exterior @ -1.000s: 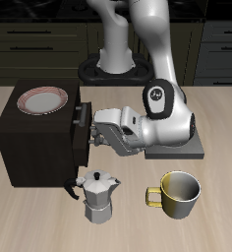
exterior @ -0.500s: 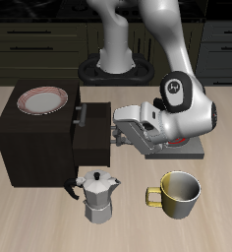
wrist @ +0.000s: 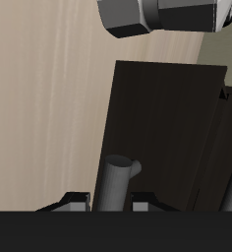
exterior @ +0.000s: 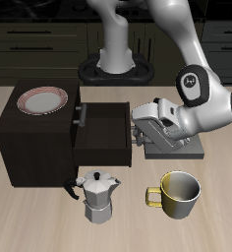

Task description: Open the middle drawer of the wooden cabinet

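Note:
The wooden cabinet (exterior: 34, 143) stands on the table, very dark brown. Its middle drawer (exterior: 103, 133) is pulled well out of the cabinet's face and also shows in the wrist view (wrist: 167, 128). My gripper (exterior: 138, 134) is at the drawer's front and is shut on its grey bar handle (wrist: 116, 182), which sits between my fingers (wrist: 77, 203). The top drawer's handle (exterior: 81, 115) shows above the open drawer, and that drawer is closed. The bottom drawer is mostly hidden under the open one.
A red-rimmed plate (exterior: 41, 100) lies on the cabinet's top. A metal moka pot (exterior: 96, 195) and a yellow mug (exterior: 177, 194) stand near the table's front edge. A grey slab (exterior: 192, 150) lies under my arm.
My gripper has moved away from the cabinet with the handle in it. The middle drawer has slid out from nearly closed to well open.

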